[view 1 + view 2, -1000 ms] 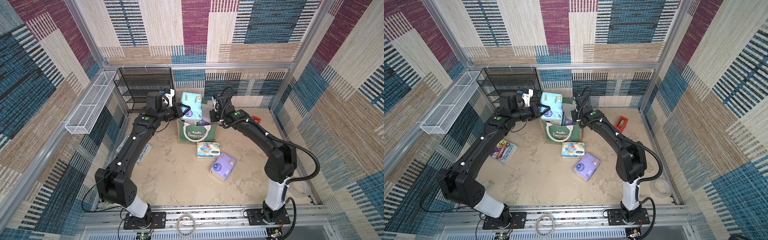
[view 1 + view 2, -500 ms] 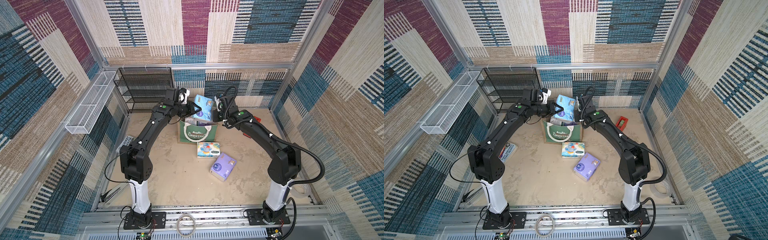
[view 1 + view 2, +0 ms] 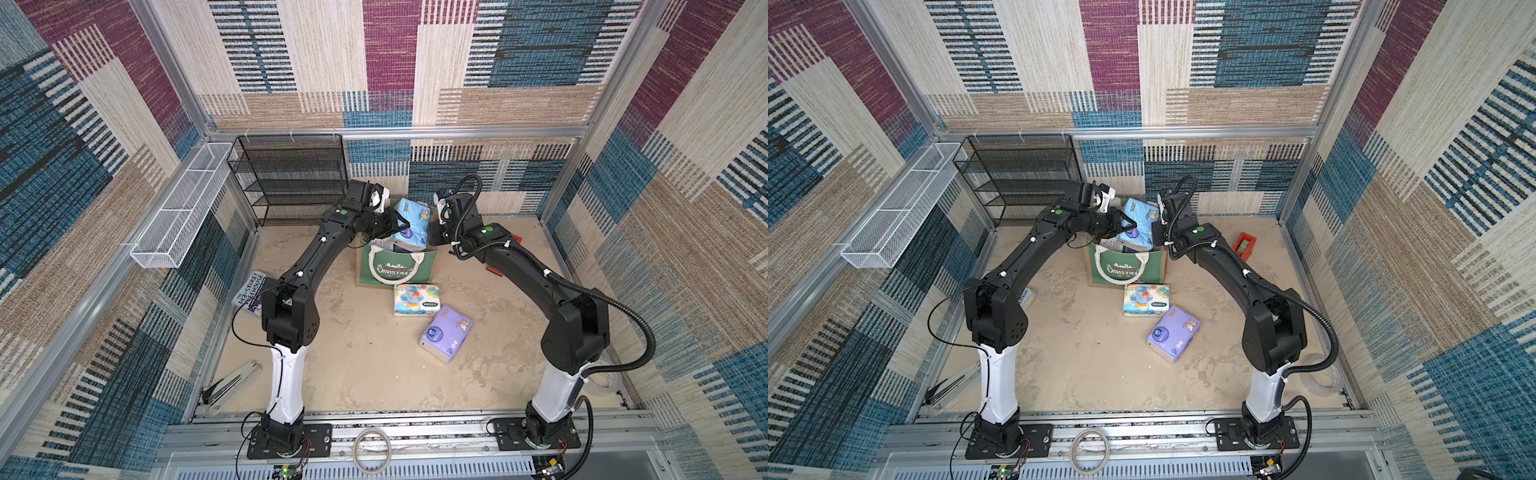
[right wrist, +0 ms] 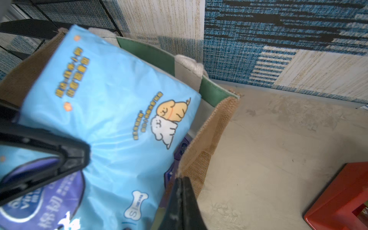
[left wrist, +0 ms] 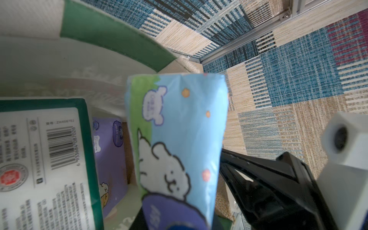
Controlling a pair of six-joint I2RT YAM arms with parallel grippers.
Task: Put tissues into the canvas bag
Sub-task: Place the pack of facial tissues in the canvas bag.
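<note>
One canvas bag [image 3: 426, 272] is being seen standing upright on the floor near the back wall in both top views, and five tissue packs are being counted with certainty. One light blue pack [image 3: 412, 224] is being clamped between the jaws of the left gripper [image 3: 401, 227] and is being held tilted over the bag's open mouth, its upper end standing well above the rim. In the left wrist view two packs are being shown already inside the bag, against the white lining: one green-and-white pack [image 5: 39, 159] and, just beside it, one lilac pack [image 5: 109, 155]. Two more packs are being seen lying on the floor outside the bag: one white elephant pack [image 3: 417, 299] just in front of the green face, and a second lilac pack [image 3: 446, 332] near it, further toward the front rail. The jaws of the right gripper [image 4: 179, 184] are being pressed together on the top edge of the bag's tan jute side. One purple book [image 3: 250, 291] is being partly hidden behind the left arm, one red object [image 3: 1245, 246] is being seen on the floor to the right of the bag, and one black mesh shelf [image 3: 291, 183] is being seen against the back wall.
</note>
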